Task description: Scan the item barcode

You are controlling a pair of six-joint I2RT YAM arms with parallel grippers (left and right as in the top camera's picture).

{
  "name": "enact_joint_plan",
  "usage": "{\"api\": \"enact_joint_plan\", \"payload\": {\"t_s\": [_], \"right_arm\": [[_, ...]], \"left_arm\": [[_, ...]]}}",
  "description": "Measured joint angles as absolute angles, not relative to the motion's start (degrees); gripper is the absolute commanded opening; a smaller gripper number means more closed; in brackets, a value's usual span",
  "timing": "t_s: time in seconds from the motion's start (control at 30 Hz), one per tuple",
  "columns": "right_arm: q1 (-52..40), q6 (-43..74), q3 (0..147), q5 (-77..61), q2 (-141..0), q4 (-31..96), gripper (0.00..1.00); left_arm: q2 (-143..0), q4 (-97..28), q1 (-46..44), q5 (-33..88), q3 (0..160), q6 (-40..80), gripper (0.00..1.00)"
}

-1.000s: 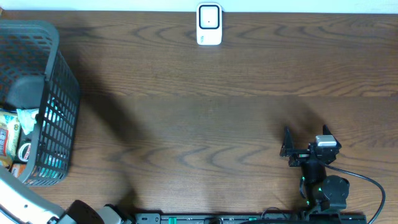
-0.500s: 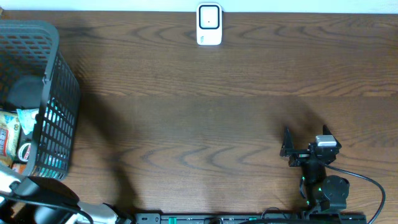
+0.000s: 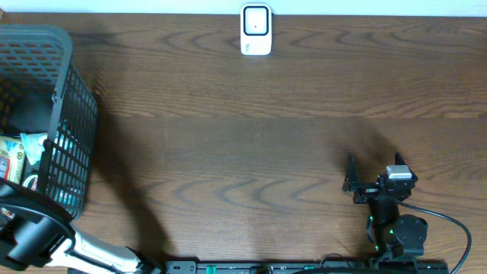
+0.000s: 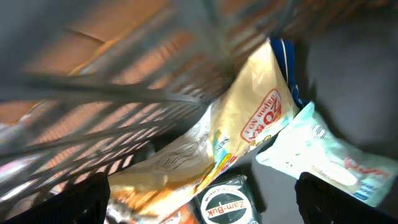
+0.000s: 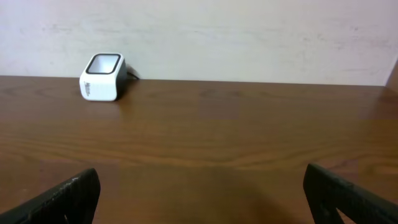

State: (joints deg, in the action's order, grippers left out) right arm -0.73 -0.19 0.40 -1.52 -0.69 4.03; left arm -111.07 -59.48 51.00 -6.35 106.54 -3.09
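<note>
Several items lie in the black mesh basket (image 3: 72, 114) at the table's left: a yellow packet (image 4: 249, 118), a white and teal packet (image 4: 320, 155) and a round green Zam-Buk tin (image 4: 227, 202). My left gripper (image 4: 205, 208) hangs open just above them, the tin between its fingers (image 4: 87, 199), nothing held. In the overhead view the left arm (image 3: 30, 240) reaches over the basket's near end. The white barcode scanner (image 3: 256, 30) stands at the far edge, also seen as the scanner (image 5: 103, 77) in the right wrist view. My right gripper (image 3: 348, 175) rests open and empty.
Basket walls (image 4: 124, 81) stand close on the left of the left gripper. Bare wooden table (image 3: 251, 152) stretches between basket, scanner and right arm. A black cable (image 3: 449, 224) runs from the right arm's base. A pale wall (image 5: 249, 37) rises behind the scanner.
The left arm has come down over the near end of the basket. The right arm has not moved.
</note>
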Motion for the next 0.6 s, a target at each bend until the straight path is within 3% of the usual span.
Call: {"api": "enact_joint_plan", "payload": {"t_s": [0.6], "right_arm": [[-0.73,-0.21,0.40,-1.52,-0.69,4.05,0.99]], "left_arm": [[-114.89,-56.55,46.87,-13.19,99.92,-7.77,0.84]]}}
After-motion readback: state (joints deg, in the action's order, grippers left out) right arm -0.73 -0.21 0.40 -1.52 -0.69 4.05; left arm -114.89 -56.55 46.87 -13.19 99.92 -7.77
